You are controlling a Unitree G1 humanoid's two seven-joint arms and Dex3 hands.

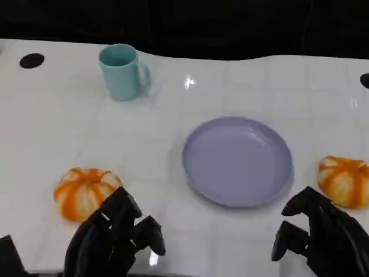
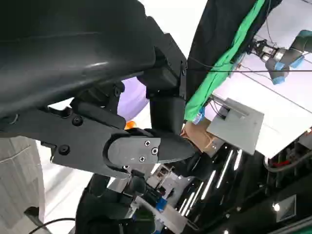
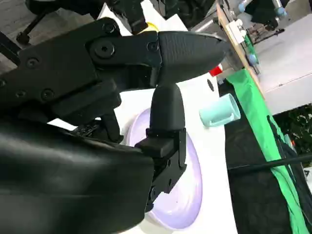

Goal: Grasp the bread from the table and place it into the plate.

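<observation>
**Two breads on the worktop, plate bare**

The lilac plate (image 1: 237,161) at centre right holds nothing. A teal mug (image 1: 122,71) stands upright at upper left, its inside partly visible. One bread (image 1: 85,191), round with orange and white stripes, lies at lower left on the white worktop (image 1: 69,127); another bread (image 1: 345,180) lies at the right edge. Being round, neither shows a long axis. The left hand (image 1: 112,239) and right hand (image 1: 320,236) hover released, grasping nothing.
</observation>
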